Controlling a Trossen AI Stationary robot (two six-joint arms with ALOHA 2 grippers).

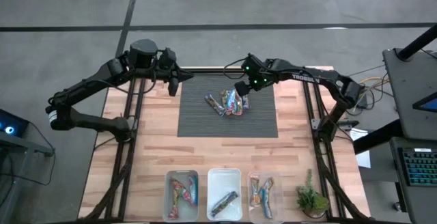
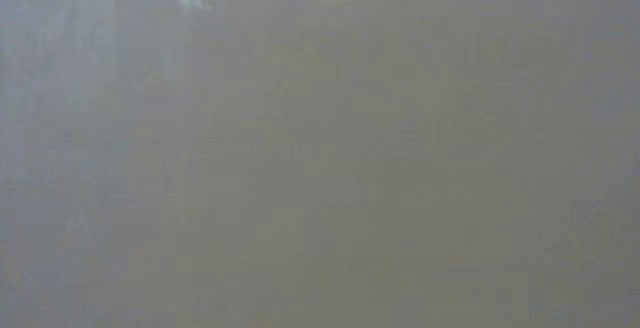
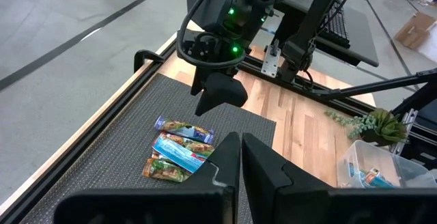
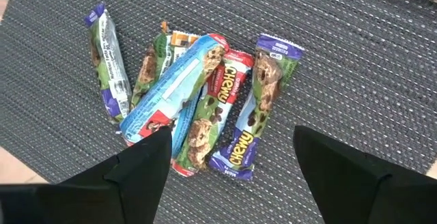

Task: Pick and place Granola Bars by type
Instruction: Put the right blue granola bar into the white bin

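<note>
Hovering open, right hand (image 4: 232, 157) sits just above Granola Bars (image 4: 198, 101).

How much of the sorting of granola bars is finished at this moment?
Partly done: the three clear bins at the table's near edge already hold bars. The right gripper hangs open above the pile of granola bars on the dark mat; about five remain. The left gripper waits shut.
</note>
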